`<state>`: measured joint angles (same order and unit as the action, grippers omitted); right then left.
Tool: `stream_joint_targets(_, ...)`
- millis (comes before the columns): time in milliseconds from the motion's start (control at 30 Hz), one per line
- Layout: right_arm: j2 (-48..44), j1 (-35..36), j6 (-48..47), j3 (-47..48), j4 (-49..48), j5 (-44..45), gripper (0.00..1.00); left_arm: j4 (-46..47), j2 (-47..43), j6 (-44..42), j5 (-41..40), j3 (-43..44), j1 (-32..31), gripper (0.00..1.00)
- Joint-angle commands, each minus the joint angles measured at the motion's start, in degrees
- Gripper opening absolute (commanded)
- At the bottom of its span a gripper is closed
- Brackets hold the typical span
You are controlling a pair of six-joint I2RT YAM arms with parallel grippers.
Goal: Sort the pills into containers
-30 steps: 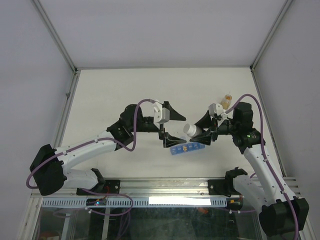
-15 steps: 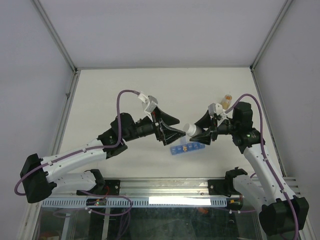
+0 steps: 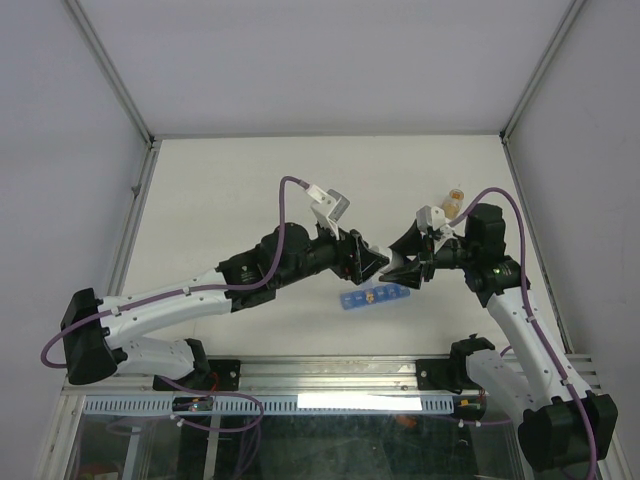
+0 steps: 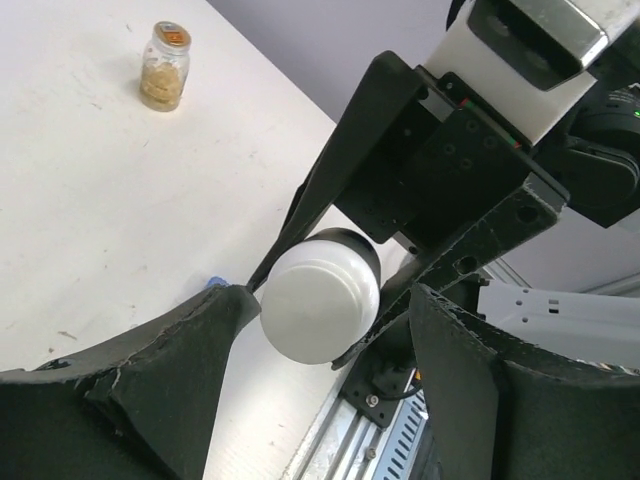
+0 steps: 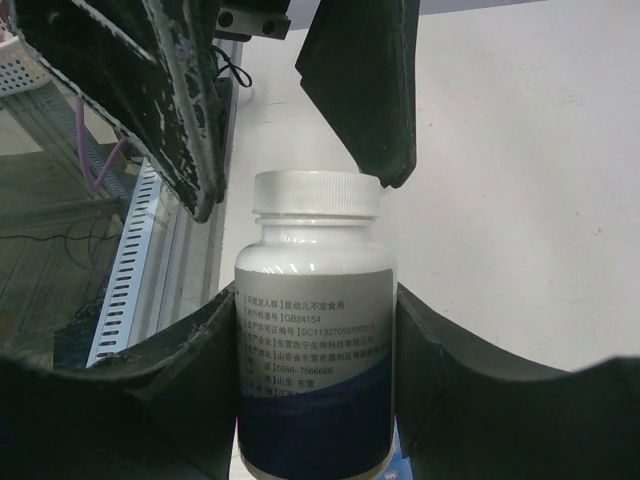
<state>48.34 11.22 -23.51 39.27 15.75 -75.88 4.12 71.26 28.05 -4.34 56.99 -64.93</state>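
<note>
My right gripper (image 5: 315, 300) is shut on a white capped bottle (image 5: 315, 340) with a blue and grey label and holds it above the table. My left gripper (image 4: 330, 300) is open, with one finger on each side of the bottle's white cap (image 4: 320, 295). In the top view the two grippers meet (image 3: 385, 264) just above the blue pill-organiser strip (image 3: 375, 297), which lies on the table with small yellowish specks in it. No loose pills can be made out. The bottle is mostly hidden in the top view.
A small amber jar (image 3: 454, 202) stands on the table at the back right; it also shows in the left wrist view (image 4: 165, 78). The metal rail at the table's near edge (image 3: 330, 372) runs below the strip.
My left arm has swung right and turned its open gripper onto the bottle's cap. The right arm, the bottle and the strip have stayed in place.
</note>
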Motion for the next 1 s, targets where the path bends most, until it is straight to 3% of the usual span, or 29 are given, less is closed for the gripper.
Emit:
stream_joint_targets(0,-0.44,-0.06,-0.7,2.84,-1.95,-0.53,0.0,-0.89,-0.94,-0.22,-2.67,2.38,-0.55,0.7)
stream_joint_targets(200,-0.54,-0.06,-0.66,2.83,-1.95,-0.51,0.0,-1.44,0.58,0.17,0.0,3.21,-0.53,0.61)
stream_joint_targets(533,-0.55,-0.09,-0.66,2.84,-1.95,-0.62,0.0,-1.33,2.0,-2.89,6.38,4.6,-0.53,0.26)
stream_joint_targets(700,-0.72,-0.15,-0.75,2.83,-1.95,-0.85,0.0,4.93,1.86,-17.41,20.47,1.5,-0.46,0.14)
stream_joint_targets(867,-1.04,-0.15,-0.92,2.76,-1.95,-1.31,0.0,6.2,3.44,-33.49,39.12,0.16,1.26,0.15)
stream_joint_targets(967,-0.97,-0.15,-0.93,2.75,-1.96,-1.47,0.0,3.01,5.43,-42.35,48.99,1.13,3.85,0.22)
